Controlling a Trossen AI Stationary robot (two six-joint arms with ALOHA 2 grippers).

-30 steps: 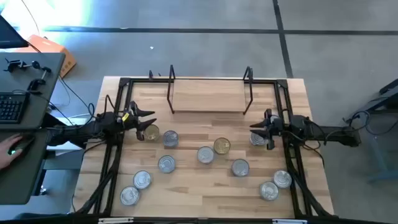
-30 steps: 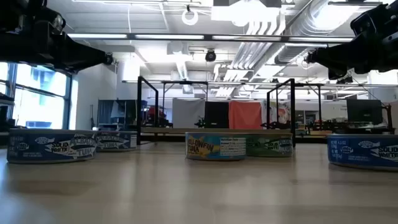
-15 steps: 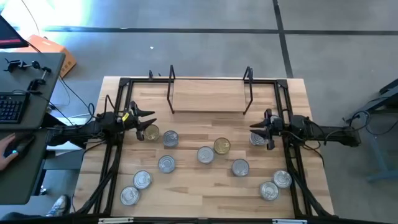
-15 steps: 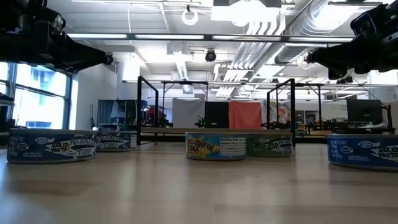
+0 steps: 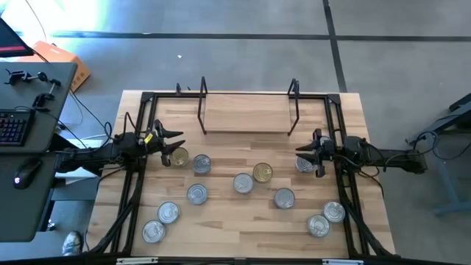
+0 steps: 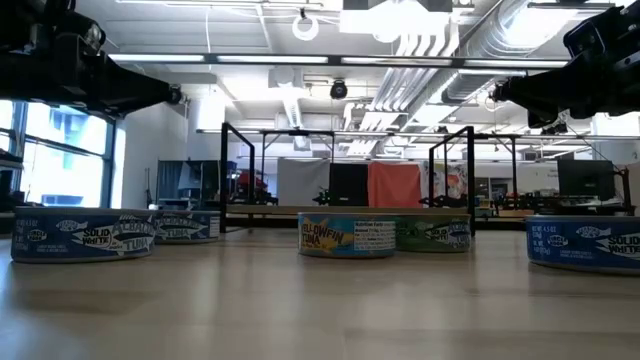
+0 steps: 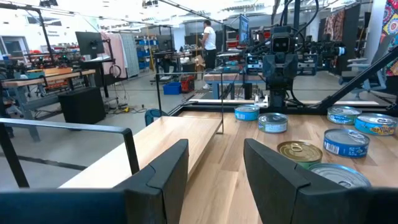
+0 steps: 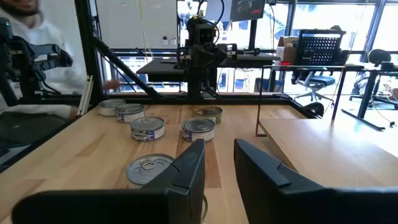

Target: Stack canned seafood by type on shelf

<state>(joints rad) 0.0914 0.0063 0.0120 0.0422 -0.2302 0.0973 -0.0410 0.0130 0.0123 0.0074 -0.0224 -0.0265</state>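
Observation:
Several squat tins lie flat on the wooden table, most silver-lidded (image 5: 243,182), two gold-topped (image 5: 263,172) (image 5: 179,157). Their blue, yellow and green labels show in the low view (image 6: 347,236). The shelf (image 5: 246,124), a light board between black wire uprights, stands at the table's far side with nothing on it. My left gripper (image 5: 179,141) (image 7: 214,168) hovers open above the left gold-topped tin. My right gripper (image 5: 299,154) (image 8: 219,168) hovers open beside a silver tin (image 5: 305,164) (image 8: 149,168) near the right edge. Both hang well above the tabletop.
Black frame rails (image 5: 136,184) (image 5: 346,191) run along the table's left and right sides. A desk with a keyboard (image 5: 11,126) and a mouse stands left of the table. A person in white (image 8: 37,68) sits beyond the table's left side. Bare wood lies before the shelf.
Both arms and all tins have kept still. A person's hand at the desk left of the table has drawn away from the mouse and out of the high view.

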